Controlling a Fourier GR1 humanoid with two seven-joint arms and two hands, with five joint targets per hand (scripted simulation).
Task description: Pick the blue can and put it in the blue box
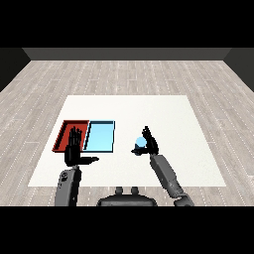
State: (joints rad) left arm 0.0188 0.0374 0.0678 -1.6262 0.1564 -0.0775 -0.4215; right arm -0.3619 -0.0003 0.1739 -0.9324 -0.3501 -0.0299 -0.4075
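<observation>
Right robot hand [150, 144] is open beside the blue can [141, 143], fingers and thumb not closed on it, so it's not holding the can. The can is by that hand, seen against the white desk [149, 111], to the right of the light blue tray [99, 136] and apart from it, not inside it. Can't tell from the head view whether the can's base touches the desk. Only the can's left side and top show; the rest is behind the fingers.

Left robot hand [74, 149]: fingers straight and pointing away from the robot, thumb stuck out toward the right, holding nothing. It overlaps the near edge of the red tray [64, 135] in the view; can't say if it touches the tray or is above it.

The trays lie side by side on the left part of the desk, red on the left, light blue on the right, edges touching or nearly so. Both trays look bare inside.

Both grey forearms come in from the lower corners, the right one angled up and left toward the can. Wood plank floor [124, 74] surrounds the desk.
</observation>
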